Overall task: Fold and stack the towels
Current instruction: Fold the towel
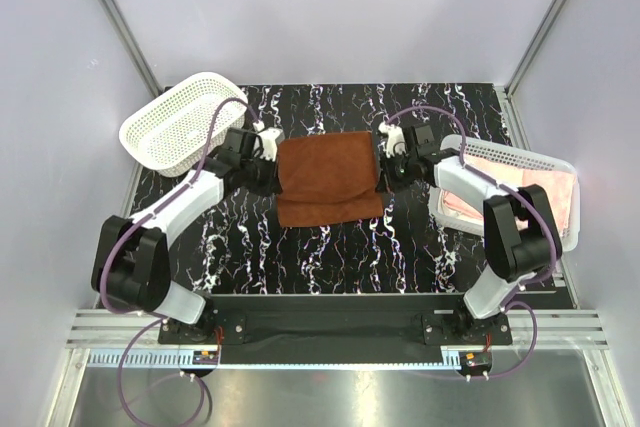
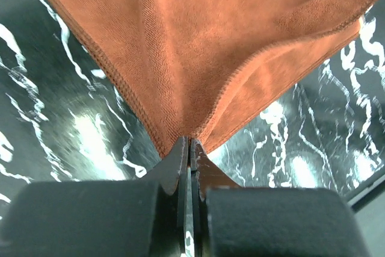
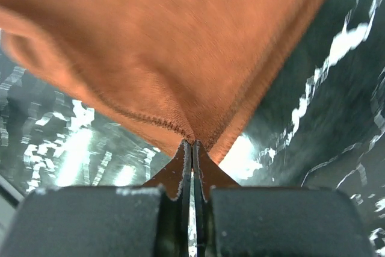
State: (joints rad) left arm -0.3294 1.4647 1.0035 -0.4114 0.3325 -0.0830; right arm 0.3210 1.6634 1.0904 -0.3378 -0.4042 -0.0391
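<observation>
Judging the risk first, we note the left pincer [image 2: 189, 144] and the right pincer [image 3: 192, 144] each clenched on a thin corner tip of the rust-brown towel [image 1: 330, 182], so a slip, or one arm outrunning the other, could drop a corner and skew the fold. Item: soft napped cloth with stitched hem, lying at the middle of the surface [image 1: 330, 257] between both arms, its upper layer's edge running crooked across the lower one.

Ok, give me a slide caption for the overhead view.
Left pincer and right pincer pinch opposite sides of the rust-brown towel on the black marbled table.
</observation>
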